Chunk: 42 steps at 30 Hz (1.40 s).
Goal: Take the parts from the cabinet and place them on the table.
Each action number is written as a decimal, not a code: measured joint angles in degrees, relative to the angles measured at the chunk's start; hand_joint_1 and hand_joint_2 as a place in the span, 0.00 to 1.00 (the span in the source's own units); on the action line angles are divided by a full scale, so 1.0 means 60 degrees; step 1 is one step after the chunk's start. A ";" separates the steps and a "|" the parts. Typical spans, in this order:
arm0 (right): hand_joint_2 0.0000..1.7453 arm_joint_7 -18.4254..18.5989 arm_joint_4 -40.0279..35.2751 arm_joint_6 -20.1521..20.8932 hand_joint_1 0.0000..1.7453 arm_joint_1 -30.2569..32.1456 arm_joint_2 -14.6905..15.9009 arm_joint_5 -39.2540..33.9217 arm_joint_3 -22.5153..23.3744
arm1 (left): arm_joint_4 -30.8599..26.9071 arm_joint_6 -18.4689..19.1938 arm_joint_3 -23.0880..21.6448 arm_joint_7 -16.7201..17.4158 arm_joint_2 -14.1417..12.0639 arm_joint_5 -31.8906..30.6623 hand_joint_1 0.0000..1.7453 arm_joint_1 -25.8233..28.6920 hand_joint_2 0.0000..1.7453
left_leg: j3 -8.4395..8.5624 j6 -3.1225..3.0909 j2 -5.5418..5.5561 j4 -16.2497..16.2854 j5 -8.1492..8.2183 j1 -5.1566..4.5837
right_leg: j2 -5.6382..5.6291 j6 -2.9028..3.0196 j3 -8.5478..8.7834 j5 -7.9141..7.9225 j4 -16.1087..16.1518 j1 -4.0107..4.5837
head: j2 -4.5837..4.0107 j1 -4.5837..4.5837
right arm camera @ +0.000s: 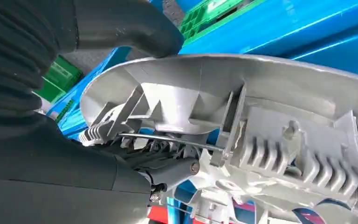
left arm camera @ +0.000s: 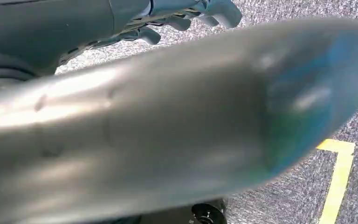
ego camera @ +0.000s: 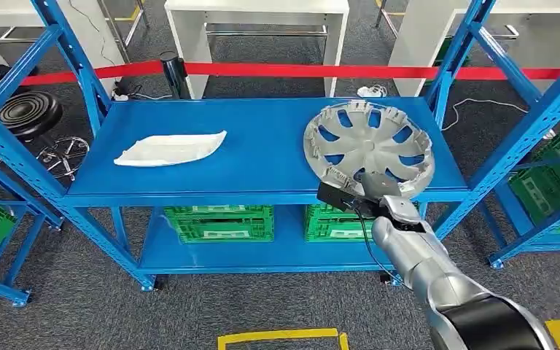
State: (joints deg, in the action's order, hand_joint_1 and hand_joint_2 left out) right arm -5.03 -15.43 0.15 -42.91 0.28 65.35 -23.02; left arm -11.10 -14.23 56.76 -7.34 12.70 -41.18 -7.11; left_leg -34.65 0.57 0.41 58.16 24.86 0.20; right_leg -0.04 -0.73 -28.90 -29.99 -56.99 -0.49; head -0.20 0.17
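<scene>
Right hand at the near rim of the hubcap. In the right wrist view the thumb lies over the outer face of the rim and the dark fingers curl in beneath it among the moulded ribs and the wire retaining ring, so the rim is clamped between thumb and fingers; the hold appears to be a closed pinch on the edge, not a wrap around the disc. The hubcap lies inner face up on the right part of the blue shelf, its near edge overhanging the shelf front where the hand meets it. From the fingers, the body of the hubcap extends away from the robot, toward the back of the shelf; being round, it has no long axis, and the grip is at one point of the rim, so the free far side will probably sag or swing as it lifts. The right arm is plainly the nearer one.

Left hand: fingers seen against the carpet, loosely curled and holding nothing, behind a blurred silver limb; how far they are closed cannot be told.

A white part lies on the left of the same shelf, long axis running left to right, well apart from the hubcap. Green crates stand on the shelf below.

No brand or legible writing is visible.
</scene>
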 joint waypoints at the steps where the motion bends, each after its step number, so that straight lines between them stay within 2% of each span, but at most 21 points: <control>1: 1.00 0.0000 0.0003 0.0051 1.00 0.0000 0.0000 0.0000 0.0000 | 0.0000 0.0000 0.0000 0.0000 0.0000 -0.0004 0.00 -0.0005 0.00 | 0.0000 0.0000 0.0000 0.0000 0.0000 0.0000 | 0.0000 0.0000 0.0000 0.0000 0.0000 0.0000 | 0.0000 0.0000; 11: 1.00 -0.0157 0.0004 0.0116 1.00 0.0003 0.0000 -0.0011 -0.0007 | 0.0000 -0.0004 0.0000 -0.0004 0.0026 0.0026 0.00 -0.0006 0.00 | 0.0000 0.0001 -0.0002 0.0000 0.0001 0.0001 | -0.0002 0.0001 -0.0004 -0.0001 0.0000 0.0002 | -0.0004 0.0000; 17: 1.00 -0.0276 0.0000 -0.0207 1.00 0.0040 0.0004 -0.0015 -0.0007 | 0.0000 -0.0076 0.0029 -0.0036 0.0036 0.0026 0.00 -0.0003 0.00 | 0.0000 0.0001 -0.0004 0.0000 0.0000 0.0001 | -0.0005 0.0001 -0.0002 0.0000 0.0000 0.0001 | 0.0000 0.0000; 21: 1.00 -0.0360 0.0000 -0.0858 1.00 0.0168 0.0000 0.0141 -0.0007 | 0.0000 -0.0367 0.0044 -0.0327 0.0036 -0.0061 0.00 0.0002 0.00 | -0.0003 0.0001 -0.0004 0.0000 0.0000 0.0000 | -0.0005 0.0000 0.0003 0.0000 -0.0001 0.0001 | 0.0000 0.0000; 25: 1.00 -0.0372 -0.0011 -0.2475 1.00 0.0244 -0.0040 0.0583 -0.0007 | 0.0000 -0.1181 0.0044 -0.0722 0.0040 -0.0270 0.00 0.0009 0.00 | -0.0006 0.0001 -0.0003 0.0000 0.0000 0.0000 | -0.0004 0.0000 0.0001 0.0000 -0.0001 0.0002 | -0.0004 0.0000; 27: 1.00 -0.0317 -0.0066 -0.2765 1.00 0.0243 -0.0066 0.0703 -0.0007 | -0.0004 -0.1312 0.0044 -0.0794 0.0040 -0.0288 0.00 0.0009 0.00 | -0.0006 0.0001 -0.0003 -0.0001 0.0001 0.0000 | -0.0004 0.0001 0.0000 0.0000 -0.0001 0.0002 | 0.0000 0.0000; 28: 1.00 -0.0317 -0.0077 -0.2802 1.00 0.0243 -0.0066 0.0710 -0.0007 | -0.0004 -0.1326 0.0044 -0.0809 0.0040 -0.0295 0.00 0.0009 1.00 | -0.0006 0.0001 -0.0002 -0.0001 0.0001 0.0000 | -0.0003 0.0001 0.0000 -0.0001 -0.0001 0.0002 | -0.0004 0.0000; 30: 1.00 -0.0317 -0.0116 -0.3261 1.00 0.0282 -0.0095 0.0841 -0.0007 | -0.0004 -0.1625 0.0044 -0.1019 0.0047 -0.0372 0.00 0.0019 1.00 | -0.0009 0.0001 -0.0001 -0.0002 0.0001 0.0001 | -0.0002 0.0002 -0.0002 -0.0001 -0.0001 0.0003 | 0.0000 0.0000; 31: 1.00 -0.0295 -0.0171 -0.3671 0.93 0.0323 -0.0117 0.0962 -0.0007 | -0.0004 -0.1837 0.0044 -0.1174 0.0058 -0.0375 0.00 0.0019 1.00 | -0.0012 0.0001 -0.0001 -0.0002 0.0001 0.0000 | -0.0001 0.0002 -0.0004 -0.0001 -0.0002 0.0003 | -0.0004 0.0000; 34: 1.00 -0.0066 -0.0447 -0.5203 0.89 0.0427 -0.0215 0.1460 -0.0007 | -0.0004 -0.2324 0.0044 -0.1617 0.0062 -0.0429 0.00 0.0020 1.00 | -0.0012 0.0001 -0.0003 -0.0002 0.0001 0.0000 | -0.0004 0.0001 -0.0006 -0.0001 -0.0002 0.0002 | 0.0000 0.0000; 36: 1.00 0.0091 -0.0700 -0.5822 0.63 0.0500 -0.0266 0.1745 -0.0011 | -0.0007 -0.2441 0.0044 -0.1694 0.0066 -0.0521 0.00 0.0020 1.00 | -0.0013 0.0001 -0.0003 -0.0002 0.0001 0.0000 | -0.0004 0.0002 -0.0008 -0.0001 -0.0002 0.0003 | -0.0004 0.0000; 38: 1.00 0.0131 -0.0966 -0.6113 0.63 0.0577 -0.0335 0.1968 -0.0007 | -0.0011 -0.2510 0.0040 -0.1687 0.0069 -0.0594 0.00 0.0020 1.00 | -0.0013 0.0001 -0.0003 -0.0002 0.0001 0.0001 | -0.0004 0.0003 -0.0009 -0.0002 -0.0002 0.0003 | 0.0000 0.0000; 42: 1.00 0.0087 -0.1428 -0.6244 0.64 0.0663 -0.0415 0.2321 -0.0007 | -0.0015 -0.2583 0.0033 -0.1574 0.0066 -0.0696 0.00 0.0018 1.00 | -0.0013 0.0002 -0.0003 -0.0003 0.0001 0.0000 | -0.0004 0.0004 -0.0009 -0.0003 -0.0002 0.0002 | 0.0000 0.0000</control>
State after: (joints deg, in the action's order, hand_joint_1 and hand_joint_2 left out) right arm -4.50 -24.00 -37.31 -38.93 -2.21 79.28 -23.06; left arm -11.19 -29.73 56.96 -16.79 13.09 -45.35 -7.00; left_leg -34.73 0.58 0.39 58.15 24.87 0.21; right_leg -0.07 -0.71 -28.96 -30.00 -57.00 -0.47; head -0.20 0.17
